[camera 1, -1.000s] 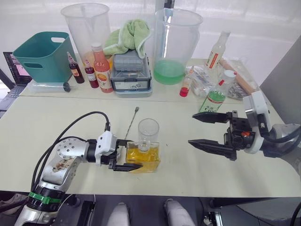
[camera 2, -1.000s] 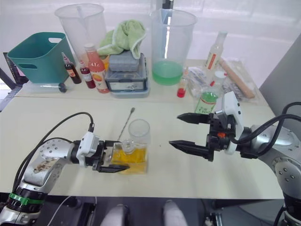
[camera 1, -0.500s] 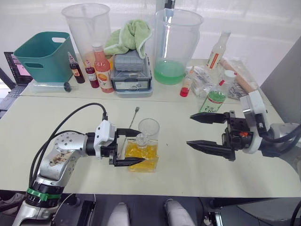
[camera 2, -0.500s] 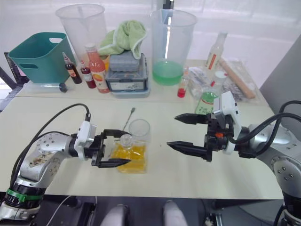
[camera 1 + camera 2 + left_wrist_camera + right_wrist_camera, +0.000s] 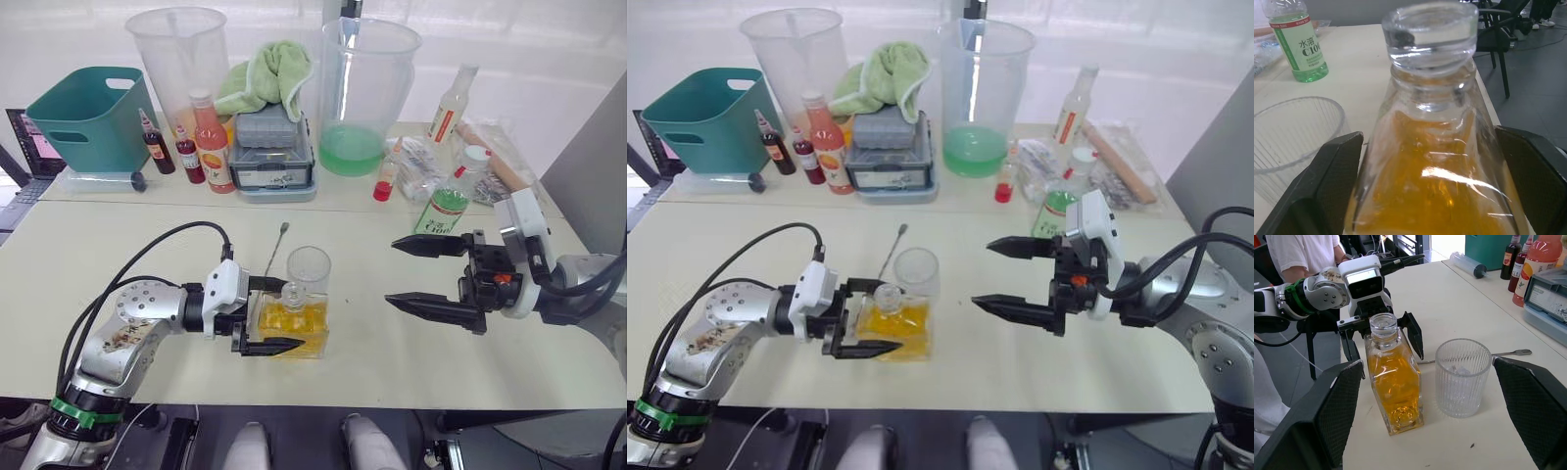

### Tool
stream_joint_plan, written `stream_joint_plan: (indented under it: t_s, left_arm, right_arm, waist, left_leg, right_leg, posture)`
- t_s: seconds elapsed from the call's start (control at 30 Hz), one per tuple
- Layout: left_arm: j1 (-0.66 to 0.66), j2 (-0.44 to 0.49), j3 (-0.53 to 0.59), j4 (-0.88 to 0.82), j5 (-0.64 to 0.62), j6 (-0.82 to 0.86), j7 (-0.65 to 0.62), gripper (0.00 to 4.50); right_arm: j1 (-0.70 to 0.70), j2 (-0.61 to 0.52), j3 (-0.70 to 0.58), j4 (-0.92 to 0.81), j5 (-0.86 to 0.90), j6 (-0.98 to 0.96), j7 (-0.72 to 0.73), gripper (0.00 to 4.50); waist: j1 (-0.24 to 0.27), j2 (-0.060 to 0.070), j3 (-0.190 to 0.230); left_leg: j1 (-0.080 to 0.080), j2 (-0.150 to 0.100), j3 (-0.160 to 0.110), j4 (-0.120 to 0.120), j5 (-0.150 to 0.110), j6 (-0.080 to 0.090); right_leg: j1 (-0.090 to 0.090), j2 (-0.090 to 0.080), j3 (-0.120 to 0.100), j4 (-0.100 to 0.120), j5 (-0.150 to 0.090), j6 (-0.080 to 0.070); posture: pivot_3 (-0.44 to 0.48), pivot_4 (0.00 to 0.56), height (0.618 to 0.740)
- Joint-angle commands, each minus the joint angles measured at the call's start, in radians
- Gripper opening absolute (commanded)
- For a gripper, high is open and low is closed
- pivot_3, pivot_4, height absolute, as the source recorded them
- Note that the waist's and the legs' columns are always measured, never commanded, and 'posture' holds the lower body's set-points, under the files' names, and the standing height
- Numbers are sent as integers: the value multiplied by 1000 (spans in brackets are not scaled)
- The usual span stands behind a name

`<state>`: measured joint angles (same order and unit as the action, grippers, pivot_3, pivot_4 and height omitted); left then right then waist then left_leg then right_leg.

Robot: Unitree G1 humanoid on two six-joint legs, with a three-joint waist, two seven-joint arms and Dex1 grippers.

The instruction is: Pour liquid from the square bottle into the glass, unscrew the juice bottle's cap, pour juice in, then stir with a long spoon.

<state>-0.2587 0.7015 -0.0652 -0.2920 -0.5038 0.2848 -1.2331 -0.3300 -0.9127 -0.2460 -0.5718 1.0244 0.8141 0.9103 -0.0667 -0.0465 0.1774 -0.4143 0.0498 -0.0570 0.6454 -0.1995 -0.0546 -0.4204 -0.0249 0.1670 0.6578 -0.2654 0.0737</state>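
The square bottle stands upright near the front edge of the pale worktop, its mouth open and yellow liquid filling most of its body. The left claw is spread around it, one black finger on each side of the body; in the left wrist view a narrow gap shows between each finger and the glass, so it brackets the bottle without pinching it. The glass stands just behind the bottle, touching it or nearly so, with clear ice in it. The long spoon lies flat on the worktop behind and to the left of the glass, its small end pointing toward the back row. The right claw hovers well to the right of the bottle with its two fingers spread wide, holding nothing; a broad bare stretch of worktop lies between it and the bottle and glass. The juice bottle stands upright behind the right claw, its white cap screwed on, close to the crinkled plastic bags at the back right. Along the far edge a teal bin, two large clear pitchers, an orange-pink bottle and a grey box with a green cloth form a crowded row, well apart from the bottle.
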Motion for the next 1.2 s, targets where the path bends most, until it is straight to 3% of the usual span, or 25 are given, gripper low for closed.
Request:
stream_joint_plan:
  t_s: [0.03, 0.23, 0.43, 0.77, 1.0, 1.2]
  left_arm:
    - [8, 5, -1, 3, 10, -37, -20, 4463]
    - [12, -4, 1, 37, 14, -73, -41, 2818]
    - [16, -4, -7, 63, 27, -111, -59, 2800]
    - [6, -1, -16, 81, 38, -122, -60, 2800]
    - [-7, -8, -24, 104, 40, -144, -74, 2800]
    - [-17, -7, -33, 110, 46, -148, -80, 2800]
  right_arm:
    - [-17, -3, -14, -10, 2, -23, 2, 4500]
    - [-52, 20, 23, -7, 21, -2, -21, 4500]
    - [-189, 143, 202, -20, -41, 7, -111, 4500]
    - [-315, 279, 495, 32, -265, -45, -52, 4500]
    - [-367, 348, 567, 113, -368, -93, 3, 4500]
    - [-378, 380, 563, 141, -400, -110, 31, 2700]
  waist:
    - [0, 0, 0]
    - [0, 0, 0]
    - [-3, 1, 0]
    - [-3, 1, -1]
    - [-1, 1, -1]
    - [-1, 1, -1]
  left_leg:
    - [0, 0, 0, 0, 0, 0]
    - [0, 0, 0, 0, 0, 0]
    - [2, 0, 0, 0, 0, 1]
    - [2, 0, 0, 0, 1, 1]
    - [3, 0, 0, 0, 1, 1]
    - [4, 0, 0, 0, 1, 1]
  right_leg:
    - [0, 0, 0, 0, 0, 0]
    - [0, 0, 0, 0, 0, 0]
    - [0, 0, 0, 1, 0, 0]
    - [0, 0, 0, 3, 0, 0]
    - [0, 0, 0, 4, 0, 0]
    - [0, 0, 0, 5, 0, 0]
  posture:
    - [0, 150, 728]
    - [0, 150, 728]
    - [0, 150, 728]
    - [0, 150, 728]
    - [0, 150, 728]
    - [0, 150, 728]
